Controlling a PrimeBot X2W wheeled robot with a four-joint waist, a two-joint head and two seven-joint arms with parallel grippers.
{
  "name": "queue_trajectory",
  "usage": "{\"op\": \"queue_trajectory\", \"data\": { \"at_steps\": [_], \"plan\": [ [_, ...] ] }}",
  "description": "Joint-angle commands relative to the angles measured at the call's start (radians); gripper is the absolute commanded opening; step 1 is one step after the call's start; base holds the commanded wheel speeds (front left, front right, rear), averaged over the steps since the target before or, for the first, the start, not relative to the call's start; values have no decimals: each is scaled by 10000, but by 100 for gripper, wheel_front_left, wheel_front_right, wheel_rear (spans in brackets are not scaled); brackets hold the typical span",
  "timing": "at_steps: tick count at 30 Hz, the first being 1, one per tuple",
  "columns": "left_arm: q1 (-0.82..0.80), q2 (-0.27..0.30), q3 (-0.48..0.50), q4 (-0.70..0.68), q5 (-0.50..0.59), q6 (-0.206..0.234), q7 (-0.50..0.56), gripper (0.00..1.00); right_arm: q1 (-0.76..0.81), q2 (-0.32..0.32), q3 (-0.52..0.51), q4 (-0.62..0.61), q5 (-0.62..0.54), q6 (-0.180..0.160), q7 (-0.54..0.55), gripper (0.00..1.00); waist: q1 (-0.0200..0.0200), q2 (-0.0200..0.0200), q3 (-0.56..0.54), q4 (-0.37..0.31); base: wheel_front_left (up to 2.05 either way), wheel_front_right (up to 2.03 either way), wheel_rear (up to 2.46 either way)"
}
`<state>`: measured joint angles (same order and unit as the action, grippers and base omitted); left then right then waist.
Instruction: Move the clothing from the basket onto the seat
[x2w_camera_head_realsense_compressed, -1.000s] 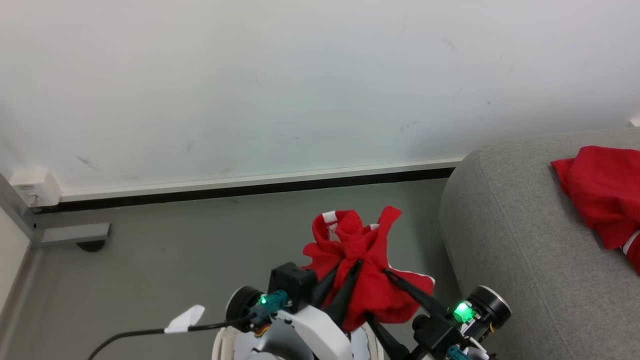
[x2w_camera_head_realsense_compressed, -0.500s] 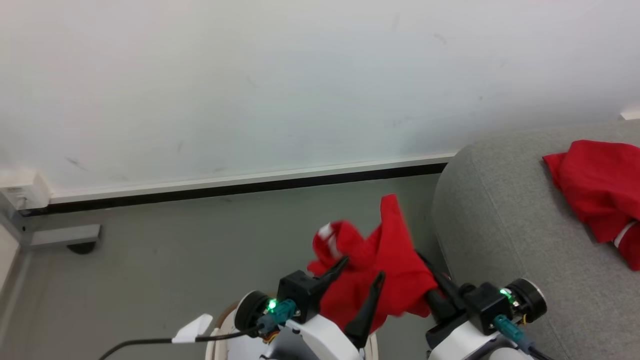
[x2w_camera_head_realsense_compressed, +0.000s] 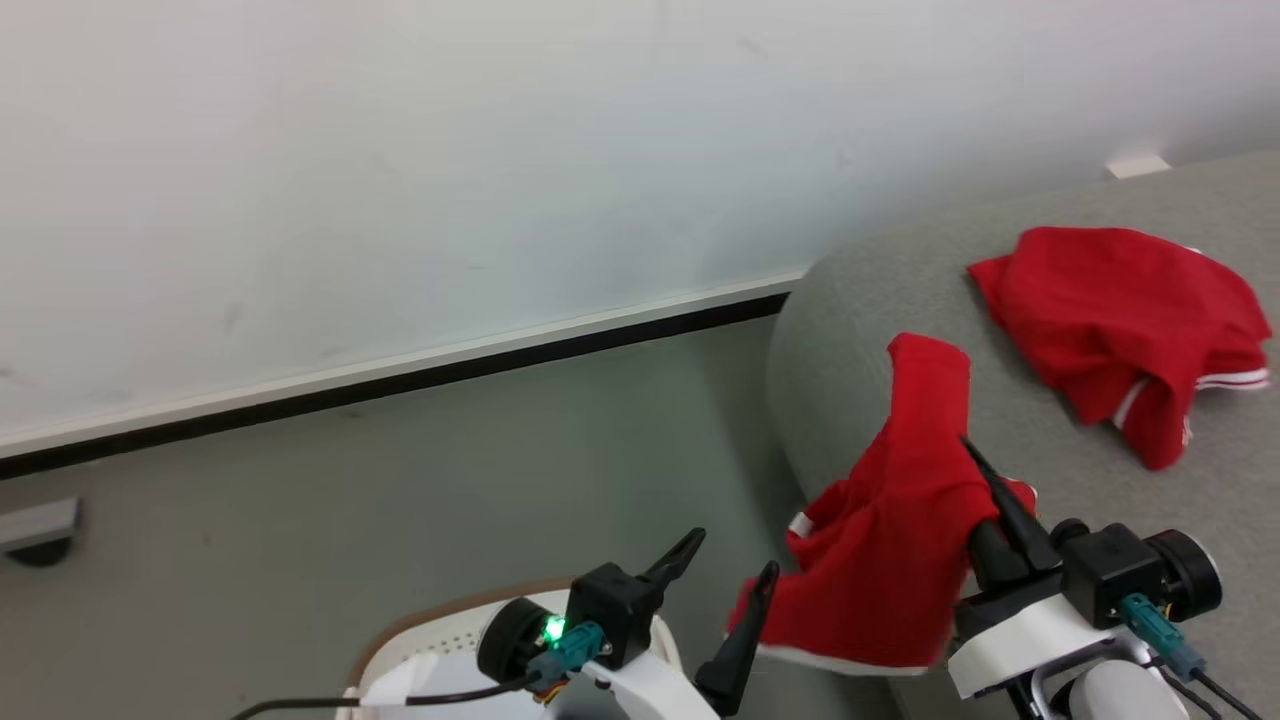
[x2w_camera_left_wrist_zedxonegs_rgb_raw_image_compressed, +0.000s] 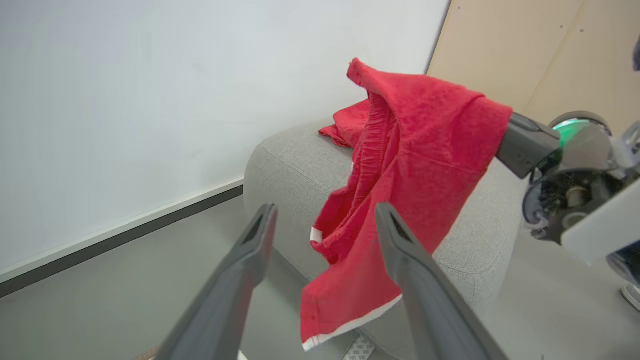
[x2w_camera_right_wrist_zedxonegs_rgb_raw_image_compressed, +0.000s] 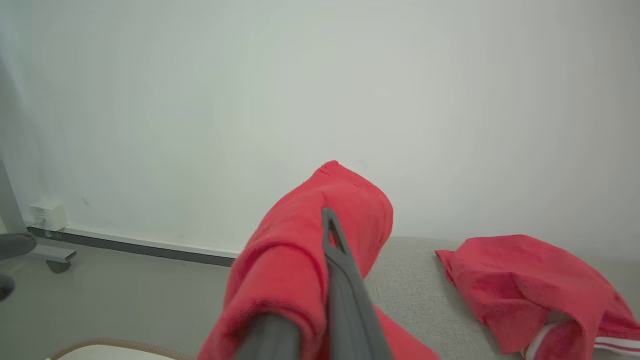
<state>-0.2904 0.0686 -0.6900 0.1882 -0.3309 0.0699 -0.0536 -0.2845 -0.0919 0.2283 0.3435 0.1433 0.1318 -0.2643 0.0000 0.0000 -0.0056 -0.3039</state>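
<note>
1. The right fingers (x2w_camera_head_realsense_compressed: 1005, 505) pinch shut on a red garment (x2w_camera_head_realsense_compressed: 890, 560), held high at the grey seat (x2w_camera_head_realsense_compressed: 850, 320) edge, apparently so its hem clears.
2. The left fingers (x2w_camera_head_realsense_compressed: 745, 630) stand wide and empty above the basket (x2w_camera_head_realsense_compressed: 430, 640).
3. A second garment (x2w_camera_head_realsense_compressed: 1110, 300) lies on the seat.

A plain, evenly lit white wall (x2w_camera_head_realsense_compressed: 400, 150) stands beyond the left gripper (x2w_camera_head_realsense_compressed: 732, 555), meeting the grey floor (x2w_camera_head_realsense_compressed: 400, 480) at a white skirting (x2w_camera_head_realsense_compressed: 400, 366) with a black strip. The grey seat (x2w_camera_head_realsense_compressed: 850, 330) lies by the right gripper (x2w_camera_right_wrist_zedxonegs_rgb_raw_image_compressed: 327, 220); far to its left are a socket box (x2w_camera_right_wrist_zedxonegs_rgb_raw_image_compressed: 47, 215) and a wheeled foot (x2w_camera_right_wrist_zedxonegs_rgb_raw_image_compressed: 50, 256).
</note>
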Motion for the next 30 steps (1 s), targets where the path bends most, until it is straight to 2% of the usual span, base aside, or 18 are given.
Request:
{"op": "queue_trajectory", "data": {
  "at_steps": [1,9,15,23,25,30],
  "plan": [
    [-89,26,0,48,58,-13,-51,100,55,-48,-46,-116,38,-22,2,0,0,0,84,-375,0,0,0],
    [-281,7,-150,159,-4,-93,-139,100,356,-444,-246,-586,371,-24,2,0,0,0,193,-1470,0,0,0],
    [-424,-10,-268,195,-27,-134,-108,100,399,-672,-358,-698,766,-22,2,0,0,0,440,-1867,0,0,0],
    [-1134,97,-511,83,310,-240,137,100,-423,-886,-825,-733,1342,-24,2,0,0,0,1712,-1502,0,0,0],
    [-1406,167,-485,32,441,-243,196,100,-963,-804,-969,-549,1840,-24,2,0,0,0,2133,-1370,0,0,0],
    [-2244,299,-450,-136,697,-293,410,100,-2866,-1366,-1489,277,2631,-22,0,0,0,0,3408,-851,0,0,0]
  ]
}}
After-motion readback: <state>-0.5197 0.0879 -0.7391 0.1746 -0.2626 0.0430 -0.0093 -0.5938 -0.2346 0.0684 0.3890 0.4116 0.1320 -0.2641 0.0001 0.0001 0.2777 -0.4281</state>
